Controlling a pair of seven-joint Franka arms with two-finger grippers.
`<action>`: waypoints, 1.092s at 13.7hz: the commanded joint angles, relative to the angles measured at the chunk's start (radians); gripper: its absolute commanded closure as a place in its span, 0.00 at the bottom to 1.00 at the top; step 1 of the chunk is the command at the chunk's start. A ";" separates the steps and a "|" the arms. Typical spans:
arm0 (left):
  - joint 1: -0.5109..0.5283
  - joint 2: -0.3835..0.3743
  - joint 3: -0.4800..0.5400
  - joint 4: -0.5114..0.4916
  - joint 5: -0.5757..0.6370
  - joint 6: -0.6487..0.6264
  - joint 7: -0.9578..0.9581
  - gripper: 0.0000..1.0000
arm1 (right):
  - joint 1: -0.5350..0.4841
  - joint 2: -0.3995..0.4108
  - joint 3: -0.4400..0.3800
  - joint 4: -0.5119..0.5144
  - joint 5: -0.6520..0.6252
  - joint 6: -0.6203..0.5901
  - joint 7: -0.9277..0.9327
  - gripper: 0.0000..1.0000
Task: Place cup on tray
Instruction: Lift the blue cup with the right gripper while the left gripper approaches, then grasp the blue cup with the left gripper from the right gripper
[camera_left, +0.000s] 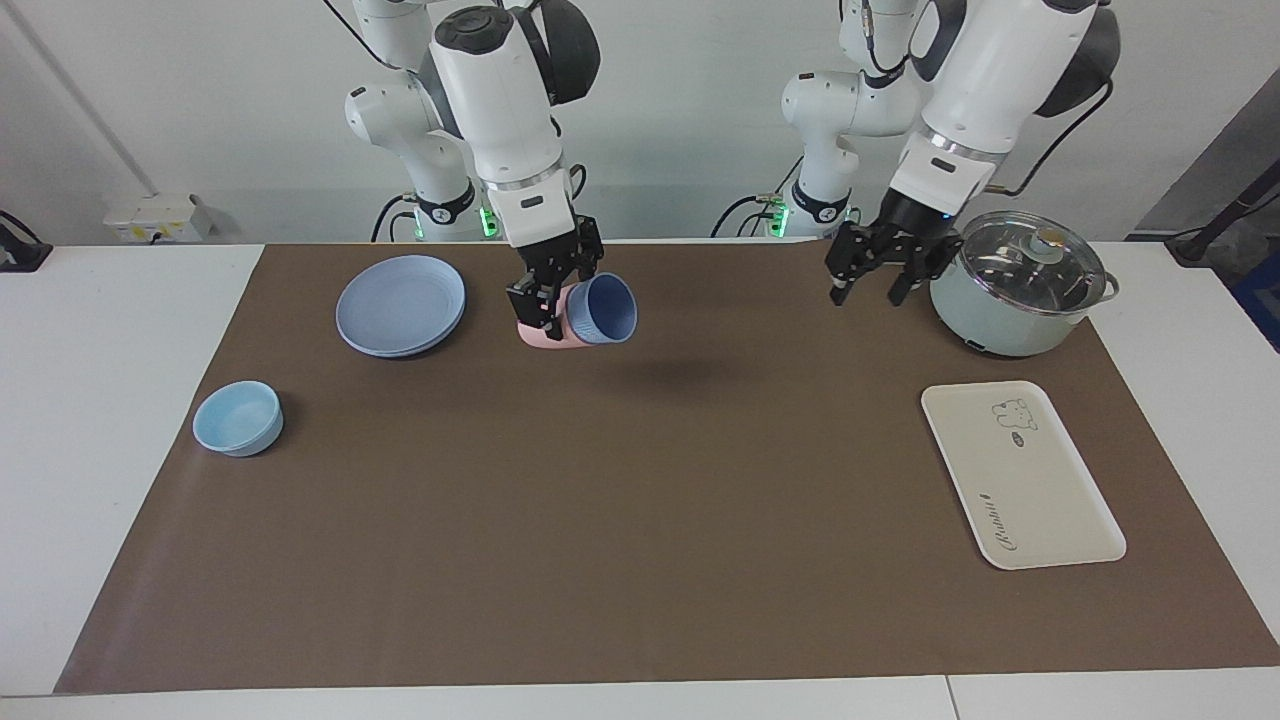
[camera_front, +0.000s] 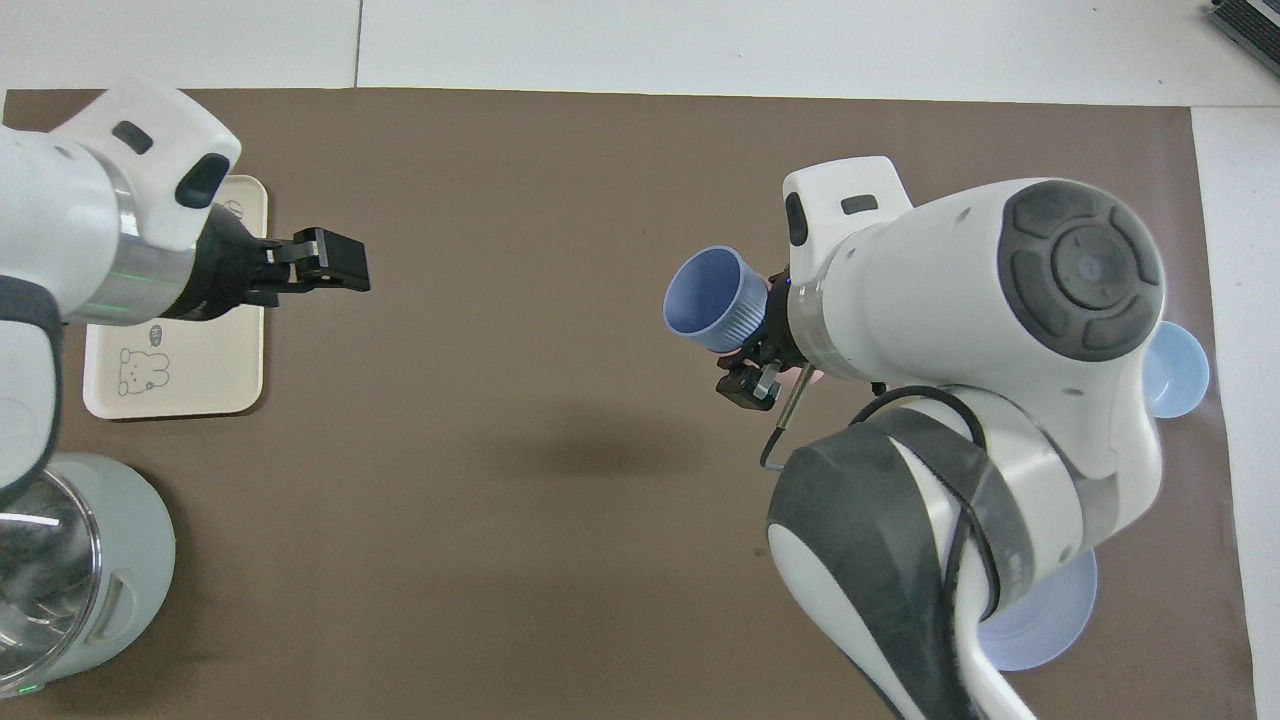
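The periwinkle-blue cup (camera_left: 603, 308) (camera_front: 705, 298) sits nested in a pink cup (camera_left: 540, 335). Both hang tilted in the air over the mat, mouth toward the left arm's end. My right gripper (camera_left: 550, 300) (camera_front: 755, 350) is shut on this stack. The cream tray (camera_left: 1040, 500) (camera_front: 200, 370) lies flat at the left arm's end of the mat with nothing on it. My left gripper (camera_left: 868, 288) (camera_front: 335, 268) hangs open and holds nothing, over the mat beside the pot. In the overhead view the left arm covers part of the tray.
A pale green pot with a glass lid (camera_left: 1010, 300) (camera_front: 110, 540) stands nearer to the robots than the tray. A round blue plate (camera_left: 400, 290) and a light-blue bowl (camera_left: 238, 418) lie at the right arm's end.
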 joint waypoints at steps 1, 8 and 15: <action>-0.060 -0.028 0.016 -0.121 -0.173 0.180 -0.071 0.16 | 0.027 0.024 -0.002 0.029 -0.063 -0.026 0.040 1.00; -0.231 0.119 0.016 -0.121 -0.435 0.500 -0.084 0.19 | 0.027 0.021 -0.002 0.022 -0.063 -0.026 0.040 1.00; -0.255 0.113 0.016 -0.120 -0.472 0.425 -0.067 0.28 | 0.024 0.021 0.000 0.020 -0.063 -0.026 0.040 1.00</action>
